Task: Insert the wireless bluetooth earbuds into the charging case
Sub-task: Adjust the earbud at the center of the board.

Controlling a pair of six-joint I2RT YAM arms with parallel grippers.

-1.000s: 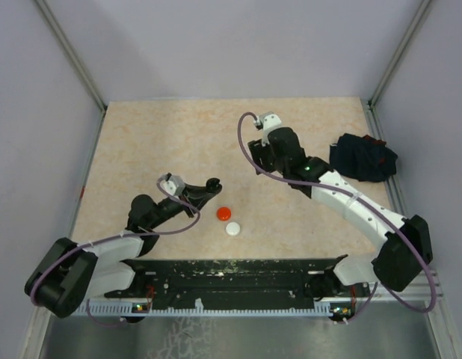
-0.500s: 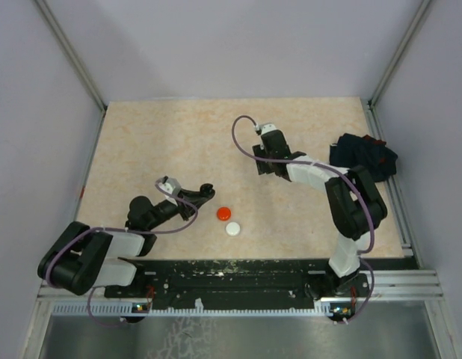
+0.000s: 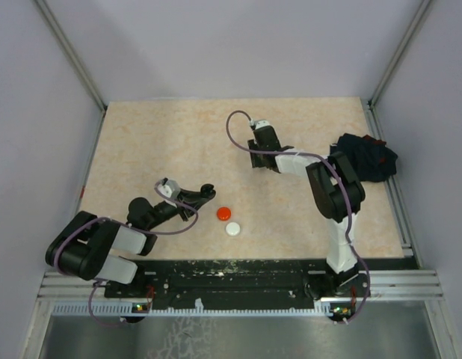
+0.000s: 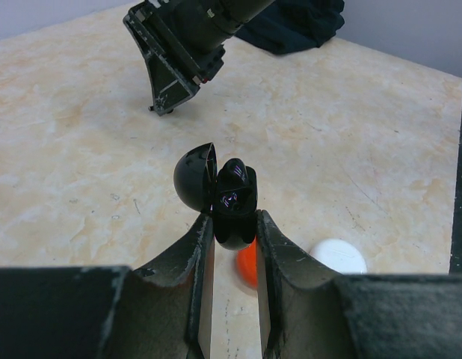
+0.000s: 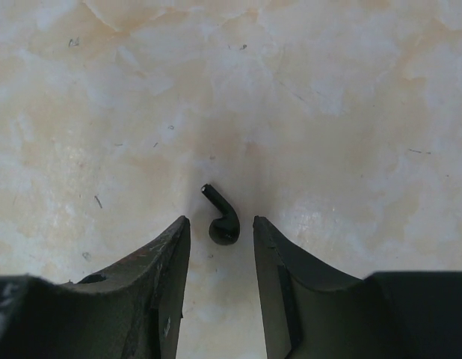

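Observation:
A black earbud (image 5: 222, 221), comma-shaped with a short stem, lies on the table between the open fingers of my right gripper (image 5: 220, 228), which hangs low over it without touching; in the top view my right gripper (image 3: 255, 158) hides the bud. My left gripper (image 4: 232, 221) is shut on a black round charging case (image 4: 235, 202) with its lid (image 4: 193, 178) swung open, held a little above the table left of centre (image 3: 207, 191). No other earbuds show.
A red disc (image 3: 224, 213) and a white disc (image 3: 232, 229) lie just right of the left gripper. They also show in the left wrist view as red disc (image 4: 247, 268) and white disc (image 4: 337, 256). A dark navy cloth bundle (image 3: 363, 155) sits at the right edge.
The right arm has folded up and its gripper has shifted left and down towards the table. The left arm has drawn back a little with the case still held.

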